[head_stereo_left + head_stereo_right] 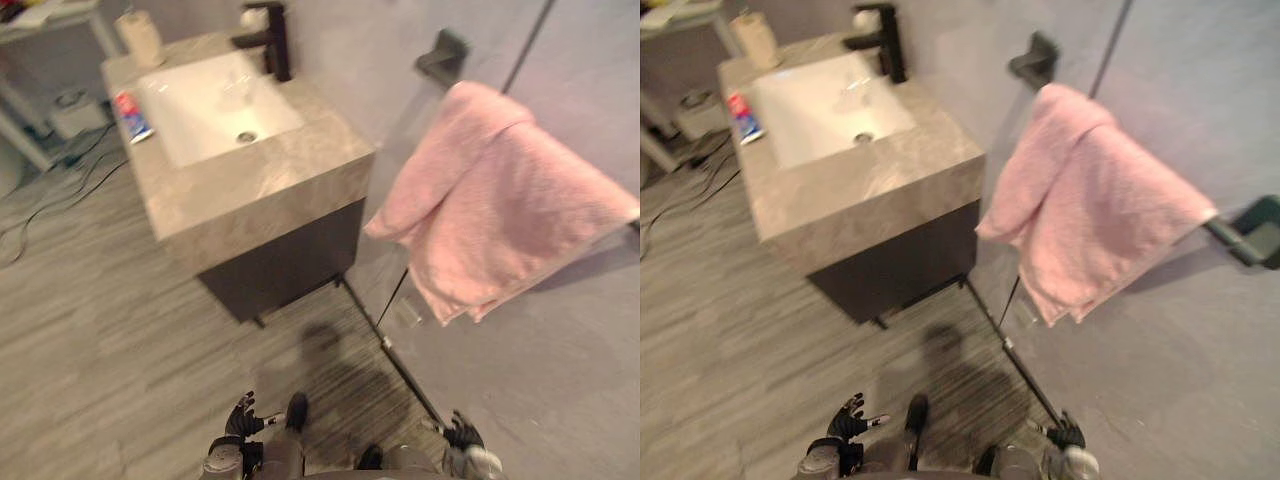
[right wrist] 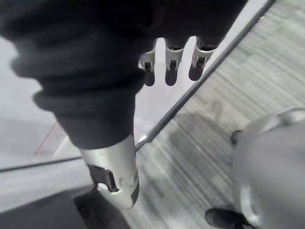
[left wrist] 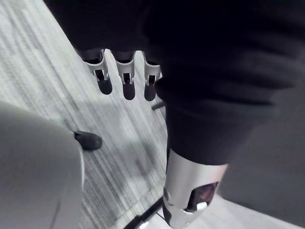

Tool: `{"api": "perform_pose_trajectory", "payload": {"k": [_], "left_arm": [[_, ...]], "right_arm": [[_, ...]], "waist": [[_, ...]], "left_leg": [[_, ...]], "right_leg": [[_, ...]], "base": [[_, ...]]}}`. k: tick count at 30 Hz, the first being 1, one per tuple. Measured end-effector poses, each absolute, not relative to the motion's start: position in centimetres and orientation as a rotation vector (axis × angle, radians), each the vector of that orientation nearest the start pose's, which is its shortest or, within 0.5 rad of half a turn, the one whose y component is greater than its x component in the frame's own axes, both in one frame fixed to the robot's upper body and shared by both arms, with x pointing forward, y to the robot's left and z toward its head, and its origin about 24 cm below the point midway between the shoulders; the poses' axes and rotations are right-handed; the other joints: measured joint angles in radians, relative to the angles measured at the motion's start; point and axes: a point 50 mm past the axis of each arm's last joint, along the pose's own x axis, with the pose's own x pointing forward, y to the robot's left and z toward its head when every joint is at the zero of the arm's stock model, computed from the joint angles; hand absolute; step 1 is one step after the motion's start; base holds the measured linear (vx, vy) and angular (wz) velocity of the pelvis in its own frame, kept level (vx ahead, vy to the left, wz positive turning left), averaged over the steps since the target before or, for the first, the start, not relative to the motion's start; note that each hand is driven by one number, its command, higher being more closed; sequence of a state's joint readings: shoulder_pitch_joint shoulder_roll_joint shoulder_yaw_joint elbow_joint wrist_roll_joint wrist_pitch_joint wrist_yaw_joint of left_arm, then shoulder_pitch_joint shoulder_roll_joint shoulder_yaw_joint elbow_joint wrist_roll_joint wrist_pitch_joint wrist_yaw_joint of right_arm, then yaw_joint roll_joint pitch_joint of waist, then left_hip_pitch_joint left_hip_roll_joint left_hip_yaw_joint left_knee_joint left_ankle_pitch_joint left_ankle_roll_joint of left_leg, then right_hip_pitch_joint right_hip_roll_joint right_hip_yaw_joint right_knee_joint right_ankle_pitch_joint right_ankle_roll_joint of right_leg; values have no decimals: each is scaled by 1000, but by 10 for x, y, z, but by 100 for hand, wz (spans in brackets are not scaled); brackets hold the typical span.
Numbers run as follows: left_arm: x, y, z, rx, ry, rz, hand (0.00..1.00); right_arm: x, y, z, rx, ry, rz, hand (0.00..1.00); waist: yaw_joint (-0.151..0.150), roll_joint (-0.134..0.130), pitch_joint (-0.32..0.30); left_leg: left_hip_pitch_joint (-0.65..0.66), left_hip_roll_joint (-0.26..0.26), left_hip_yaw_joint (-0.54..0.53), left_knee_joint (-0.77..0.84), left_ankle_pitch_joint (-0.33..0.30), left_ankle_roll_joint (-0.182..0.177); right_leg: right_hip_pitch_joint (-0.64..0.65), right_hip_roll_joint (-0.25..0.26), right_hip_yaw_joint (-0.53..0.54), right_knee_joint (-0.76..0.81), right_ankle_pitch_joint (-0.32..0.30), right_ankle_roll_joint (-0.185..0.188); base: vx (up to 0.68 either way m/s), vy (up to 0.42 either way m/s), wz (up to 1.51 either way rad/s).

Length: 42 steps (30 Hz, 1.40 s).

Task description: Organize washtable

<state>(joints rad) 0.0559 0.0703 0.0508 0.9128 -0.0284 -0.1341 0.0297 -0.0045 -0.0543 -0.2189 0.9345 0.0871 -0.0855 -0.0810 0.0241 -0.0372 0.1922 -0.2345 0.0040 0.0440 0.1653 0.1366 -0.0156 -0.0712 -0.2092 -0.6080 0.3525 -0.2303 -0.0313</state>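
The washtable (image 1: 260, 185) has a grey stone top over a dark cabinet and stands at the upper left. Its white sink (image 1: 215, 105) has a black faucet (image 1: 272, 38) behind it. On the sink's left rim lies a red and blue tube (image 1: 131, 116), and a beige cup (image 1: 140, 38) stands at the back corner. A pink towel (image 1: 490, 200) hangs bunched over a black wall rail (image 1: 1255, 232) on the right. My left hand (image 1: 242, 415) and right hand (image 1: 463, 432) hang low by my sides, far from the washtable. Their fingers (image 3: 126, 78) (image 2: 171, 67) are relaxed and hold nothing.
A white stand (image 1: 40, 20) and a small white box (image 1: 75, 110) sit at the far left, with cables (image 1: 60, 190) trailing over the wood-look floor. A dark floor strip (image 1: 400, 370) runs from the cabinet's foot toward my right side.
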Motion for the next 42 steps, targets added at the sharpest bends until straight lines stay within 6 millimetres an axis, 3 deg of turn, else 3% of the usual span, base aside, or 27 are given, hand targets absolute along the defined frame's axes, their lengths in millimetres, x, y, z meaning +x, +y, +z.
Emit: {"api": "perform_pose_trajectory", "payload": {"k": [1, 3, 5, 8, 11, 12, 14, 15, 16, 17, 18, 20, 23, 25, 28, 31, 33, 35, 37, 40, 41, 42], "left_arm": [[144, 185, -137, 27, 827, 129, 0], [141, 182, -138, 21, 832, 126, 0], [137, 179, -142, 24, 856, 112, 0], [135, 168, -146, 29, 889, 63, 0], [133, 178, -146, 85, 900, 44, 0], [132, 178, -147, 88, 904, 42, 0], [127, 185, -147, 112, 913, 45, 0], [127, 188, -147, 127, 913, 45, 0], [127, 194, -146, 145, 914, 48, 0], [127, 197, -146, 152, 913, 51, 0], [125, 198, -146, 155, 919, 54, 0], [122, 197, -148, 154, 935, 52, 0], [121, 192, -150, 134, 938, 50, 0], [120, 188, -151, 118, 946, 54, 0], [120, 191, -151, 78, 939, 110, 0], [126, 192, -147, 60, 906, 133, 0], [136, 190, -140, 15, 849, 168, 0], [137, 193, -139, -12, 832, 200, 0], [142, 192, -137, -20, 817, 200, 0], [145, 197, -135, -16, 801, 210, 0], [145, 197, -135, -42, 800, 228, 0], [144, 194, -136, -55, 804, 233, 0]], "right_arm": [[156, -206, -132, 87, 813, -348, 0], [163, -205, -128, 81, 783, -342, 0], [164, -204, -130, 76, 798, -334, 0], [155, -208, -135, 68, 846, -344, 0], [138, -200, -145, 90, 921, -340, 0], [137, -200, -146, 89, 927, -339, 0], [135, -198, -147, 71, 935, -323, 0], [135, -198, -147, 62, 936, -311, 0], [138, -195, -147, 54, 935, -285, 0], [135, -194, -148, 52, 950, -271, 0], [131, -193, -150, 53, 967, -267, 0], [126, -195, -152, 58, 976, -275, 0], [123, -197, -152, 67, 970, -288, 0], [119, -198, -152, 66, 972, -291, 0], [114, -198, -153, 82, 981, -309, 0], [112, -197, -152, 124, 959, -340, 0], [111, -192, -150, 144, 942, -338, 0], [114, -188, -149, 164, 924, -341, 0], [120, -190, -146, 168, 901, -344, 0], [130, -188, -145, 164, 889, -329, 0], [130, -188, -145, 162, 894, -327, 0], [128, -190, -146, 157, 903, -329, 0]], "waist": [[0, -9, 4], [1, -2, -1], [-4, 12, -10], [-24, 58, -32], [-25, 32, -32], [-27, 21, -37], [-31, 25, -37], [-36, 19, -40], [-43, 32, -32], [-49, 18, -39], [-45, 30, -30], [-76, 32, -24], [-72, 28, -18], [-72, 14, -20], [-63, 5, -20], [-65, 3, -21], [-62, 2, -13], [-49, -1, -7], [-43, -8, -1], [-24, 0, 0], [-11, 9, -2], [-11, 16, -5]], "left_leg": [[-2, 9, 64, 89, -63, 19], [90, 94, 229, 258, -228, 14], [176, 155, 296, 246, -283, -10], [288, 162, 314, 1, -288, -67], [291, 114, 268, -59, -267, -55], [292, 107, 260, -56, -267, -54], [280, 85, 238, -51, -258, -39], [274, 80, 225, -53, -255, -35], [263, 72, 199, -55, -248, -24], [260, 68, 177, -59, -242, -20], [240, 65, 138, -60, -233, -20], [228, 51, 60, -66, -213, -19], [213, 29, -48, -80, -209, -23], [212, 8, -109, -79, -209, -24], [186, -14, -152, -18, -220, -33], [82, -19, -136, 179, -276, -38], [-15, 49, 51, 385, -320, -45], [-30, 117, 216, 444, -381, -12], [-89, 139, 255, 467, -395, 4], [-223, 144, 174, 333, -346, -44], [-237, 155, 175, 277, -233, -63], [-232, 146, 190, 279, -184, -50]], "right_leg": [[10, -12, -23, -6, 7, 0], [53, -21, -68, -51, 45, 10], [50, -18, -83, -83, 75, 11], [32, 4, -111, -126, 137, 46], [40, 13, -71, -201, 214, 61], [47, 9, -63, -207, 221, 63], [55, 1, -9, -220, 229, 66], [49, 9, 54, -221, 229, 64], [43, 38, 203, -231, 211, 40], [41, 56, 303, -244, 192, 38], [30, 92, 406, -242, 165, 50], [26, 139, 546, -214, 124, 52], [-1, 179, 632, -72, -5, 59], [0, 194, 662, -20, -55, 59], [36, 165, 597, -10, -75, 65], [67, 155, 541, 25, -74, 62], [113, 163, 491, 23, -75, 61], [168, 164, 482, 7, -87, 40], [208, 144, 503, -16, -102, 18], [244, 79, 542, -92, -132, 14], [272, 57, 562, -132, -147, 37], [280, 50, 566, -139, -148, 39]], "base": [[-186, -22, 102], [-213, 31, 71], [-189, 162, 41], [-149, 211, 47], [-97, 193, 42], [-54, 178, 37], [-88, 127, 34], [-104, 82, 48], [-74, 51, 64], [-91, -14, 74], [-80, -80, 70], [-54, -125, 110], [-56, -127, 108], [45, -169, 124], [125, -73, 94], [162, -3, 100], [151, 47, 94], [138, 94, 61], [135, 173, 48], [224, 321, -3], [298, 364, -4], [393, 441, 11]]}}
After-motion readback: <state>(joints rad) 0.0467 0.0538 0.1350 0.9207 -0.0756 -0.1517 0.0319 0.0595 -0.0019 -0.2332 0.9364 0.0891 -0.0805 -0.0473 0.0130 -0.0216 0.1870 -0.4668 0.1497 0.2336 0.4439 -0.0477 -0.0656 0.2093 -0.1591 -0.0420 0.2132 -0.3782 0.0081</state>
